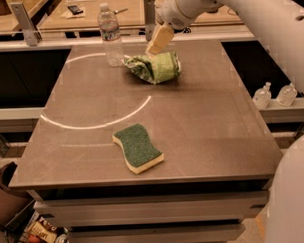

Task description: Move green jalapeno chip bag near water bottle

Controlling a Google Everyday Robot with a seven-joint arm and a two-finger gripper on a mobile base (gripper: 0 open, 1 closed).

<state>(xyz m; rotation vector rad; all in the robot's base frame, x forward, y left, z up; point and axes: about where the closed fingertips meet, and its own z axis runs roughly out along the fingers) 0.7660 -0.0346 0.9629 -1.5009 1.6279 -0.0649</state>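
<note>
A brown counter [207,131] filled most of the view, seen from the front and slightly above. On its far half lay the green jalapeno chip bag [156,68], a crumpled, shiny, light-green foil packet resting on its side. Its left end sat just beside the base of the water bottle [110,35]; whether the two touched could not be told. The bottle stood upright near the far edge. It was tall, clear and ribbed, with a white cap and a pale label band (how much water it held could not be made out).

The robot's hand [159,40] hung directly above the bag, at the end of a thick white arm [268,19] that reached in from the upper right. Its tan tip angled down to the bag's top edge. The hand was spread; whether it touched the foil could not be told.

Nearer the front, well apart from the bag, a flat dark-green sponge [138,148] with a yellow base lay on the counter. A thin pale arc [92,126] curved across the surface between the sponge and the bottle.

On a lower ledge to the right stood two small squat clear bottles [263,94] side by side. Below the counter's front left corner lay a clutter of printed packets [41,232].
</note>
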